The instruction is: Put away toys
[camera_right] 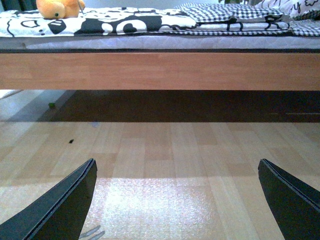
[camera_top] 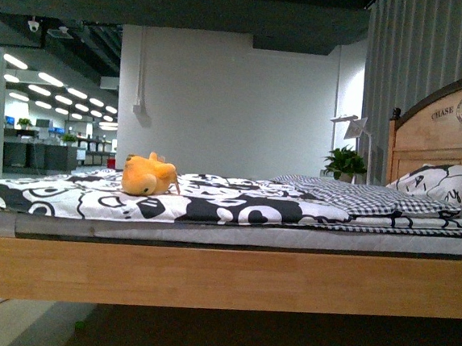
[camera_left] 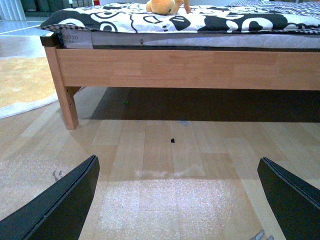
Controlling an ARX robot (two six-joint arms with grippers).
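A small yellow-orange plush toy (camera_top: 147,175) lies on the black-and-white patterned bedspread, left of the bed's middle. It also shows at the top of the left wrist view (camera_left: 163,6) and of the right wrist view (camera_right: 58,8). My left gripper (camera_left: 182,200) is open and empty, low over the wooden floor in front of the bed, well short of the toy. My right gripper (camera_right: 180,200) is open and empty too, over the floor in front of the bed. Neither arm shows in the front view.
The bed has a wooden side rail (camera_top: 222,277), a leg (camera_left: 65,100) and a headboard (camera_top: 445,135) at the right. A checked blanket (camera_top: 358,199) and a pillow (camera_top: 448,185) lie near it. A pale rug (camera_left: 22,82) lies left of the bed. A small dark speck (camera_left: 172,140) lies on the floor.
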